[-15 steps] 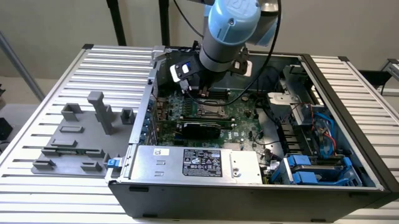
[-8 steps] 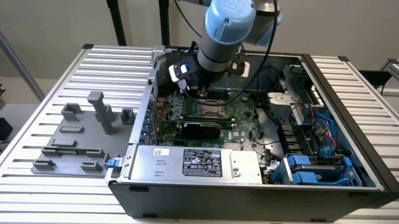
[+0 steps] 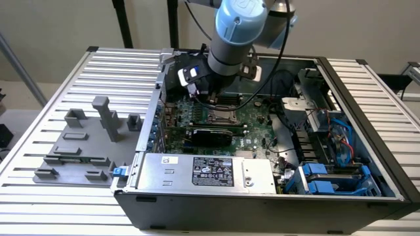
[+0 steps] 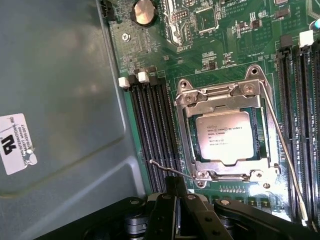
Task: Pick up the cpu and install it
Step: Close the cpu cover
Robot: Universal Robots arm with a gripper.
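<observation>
The cpu (image 4: 223, 137), a silvery square chip with printed text, lies flat inside the metal-framed socket (image 4: 186, 125) on the green motherboard (image 4: 220, 55). A thin wire lever (image 4: 281, 140) runs along one side of the socket, and another wire end (image 4: 167, 169) sticks out near a socket corner. My gripper (image 4: 176, 192) hangs just beside the socket's edge, black fingers pressed together and holding nothing. In the exterior view my gripper (image 3: 212, 101) reaches down into the open computer case, over the board's middle.
Black memory slots (image 4: 155, 130) flank the socket, with more slots (image 4: 300, 100) on the other side. A grey case wall (image 4: 55, 100) stands close by. A power supply (image 3: 210, 169), blue drive bays (image 3: 328, 179) and cables crowd the case. Grey fixture blocks (image 3: 85, 142) sit at the exterior view's left.
</observation>
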